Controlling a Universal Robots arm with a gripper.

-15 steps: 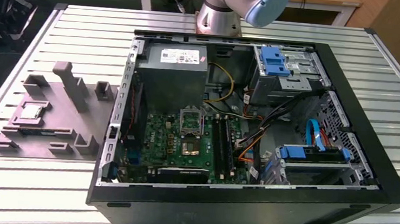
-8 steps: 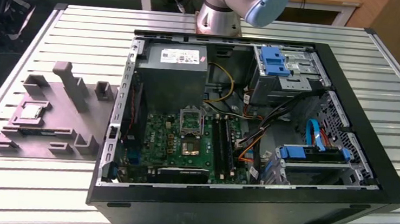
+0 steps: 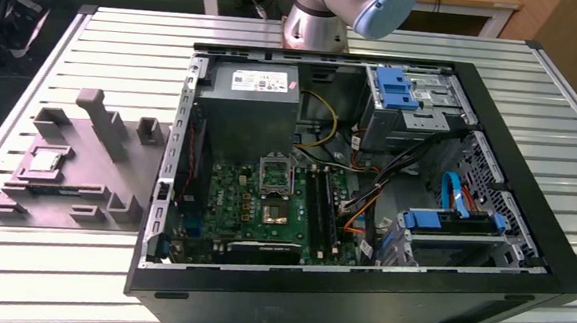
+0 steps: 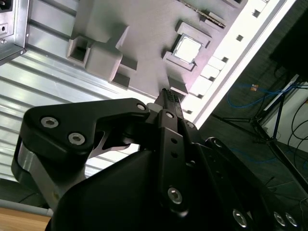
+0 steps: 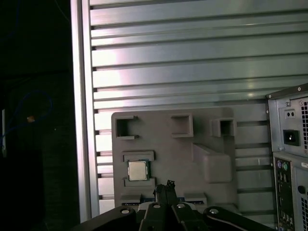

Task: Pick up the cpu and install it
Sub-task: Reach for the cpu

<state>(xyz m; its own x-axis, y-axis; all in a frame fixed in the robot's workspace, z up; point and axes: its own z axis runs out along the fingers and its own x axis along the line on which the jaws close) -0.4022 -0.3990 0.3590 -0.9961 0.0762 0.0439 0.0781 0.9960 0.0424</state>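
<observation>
1. The cpu (image 3: 46, 161) lies flat in a small square pocket of a grey plastic block (image 3: 88, 185). Its shiny silver side faces up.
2. The grey plastic block sits on the metal counter (image 3: 70, 268), which is made of long slats. It is just beside the open computer case (image 3: 359, 312), on the exterior view's left.
3. The computer case lies on its side with its cover off. A green board (image 3: 248, 197) shows inside it.
4. The end effector (image 4: 169, 95) (image 5: 168, 185) is black. In both wrist views its two fingers are clenched tight together at the tips, and nothing is held between them.
5. The end effector hangs in the air over the grey plastic block and does not touch it.
6. In both wrist views the cpu is near the tips but off to one side of them, and it is not touching them. Short raised walls of the block stand on two sides of it.
7. The robot arm (image 3: 333, 9) stands at the far edge of the counter, behind the computer case, in the exterior view.
</observation>
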